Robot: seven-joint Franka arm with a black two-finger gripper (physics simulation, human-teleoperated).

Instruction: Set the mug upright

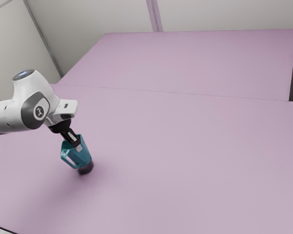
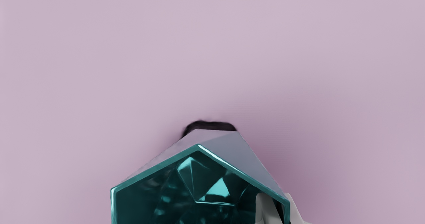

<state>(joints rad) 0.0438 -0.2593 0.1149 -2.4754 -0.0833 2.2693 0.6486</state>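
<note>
Exterior view, toward its left: the black two-finger gripper (image 1: 78, 145) reaches down to the glossy teal, faceted mug (image 1: 81, 157), which sits tilted over the pale pink-mauve table (image 1: 185, 146), its open mouth facing up toward the gripper and its narrower end pointing away from the hand. Wrist view: the jaws are clamped on the mug's wall at the rim, one pale grey finger (image 2: 264, 209) inside the many-sided mouth and the other (image 2: 296, 210) against the outside, so that only this edge lies between them and most of the mug extends to one side.
</note>
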